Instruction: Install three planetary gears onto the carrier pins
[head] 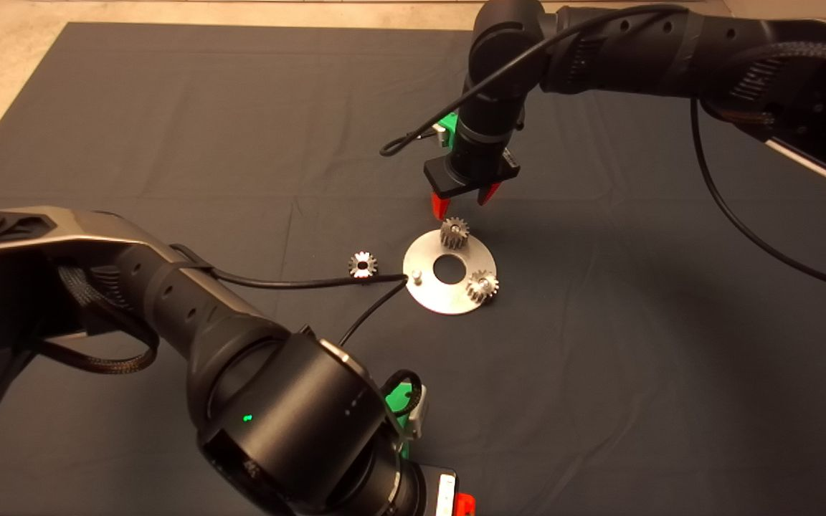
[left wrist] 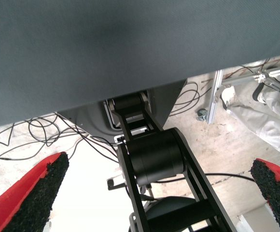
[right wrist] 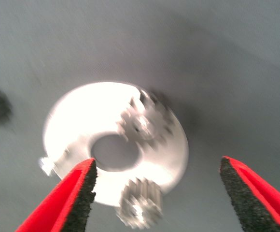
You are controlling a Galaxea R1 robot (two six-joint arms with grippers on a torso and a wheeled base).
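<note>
The flat silver disc (head: 433, 292) lies mid-mat. One planetary gear (head: 454, 233) sits on its far pin and a second (head: 482, 285) on its right pin. The left carrier pin (head: 418, 274) is bare. The third gear (head: 363, 264) lies on the mat just left of the disc. My right gripper (head: 464, 202) hovers open and empty just above and behind the far gear. In the right wrist view its gripper (right wrist: 158, 166) stands above the disc (right wrist: 82, 121), with both seated gears (right wrist: 145, 123) (right wrist: 140, 208) and the bare pin (right wrist: 47, 164) in sight.
My left arm reaches across the near left of the mat, its gripper (head: 459, 502) parked at the front edge. Its cable (head: 298, 283) runs close to the loose gear and the disc's left rim. The left wrist view shows open fingers (left wrist: 38, 193), the mat's edge and floor cables.
</note>
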